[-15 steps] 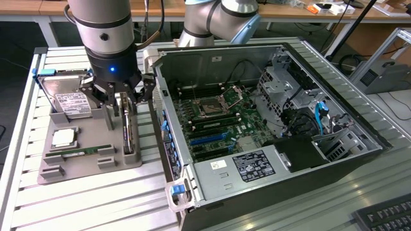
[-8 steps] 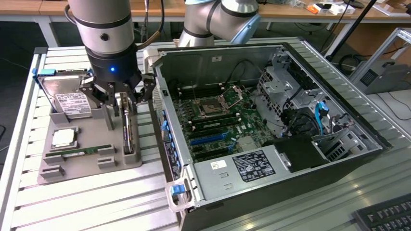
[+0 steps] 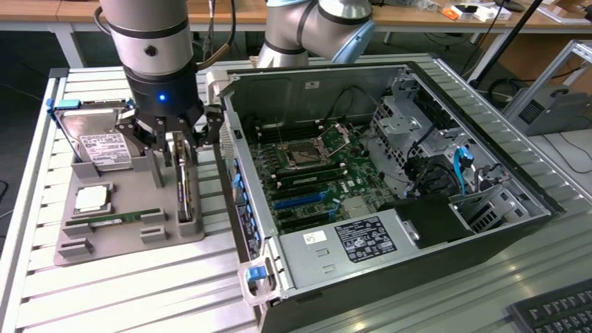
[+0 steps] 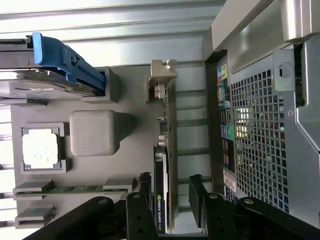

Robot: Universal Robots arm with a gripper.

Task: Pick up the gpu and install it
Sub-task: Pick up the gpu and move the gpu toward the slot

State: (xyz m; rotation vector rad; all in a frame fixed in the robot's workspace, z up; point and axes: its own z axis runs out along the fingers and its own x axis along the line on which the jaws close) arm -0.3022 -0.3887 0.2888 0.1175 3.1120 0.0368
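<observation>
The gpu [image 3: 188,191] stands on its long edge in a slot at the near side of the grey holder tray [image 3: 120,241], beside the computer case. In the wrist view the gpu [image 4: 167,150] is seen edge-on, green board with a black cooler and its silver bracket at the far end. My gripper [image 3: 185,156] hangs directly over the card and is open. Its two black fingers [image 4: 145,192] straddle the cooler end, one on each side, with small gaps to the card. Nothing is held.
The tray also carries a silver hard drive [image 3: 102,146] in a blue-handled caddy [image 4: 60,60], a CPU [image 3: 93,199] and a RAM stick [image 3: 116,220]. The open computer case [image 3: 444,229] with its motherboard [image 3: 306,173] lies close on the exterior view's right. A keyboard [image 3: 555,312] sits at the corner.
</observation>
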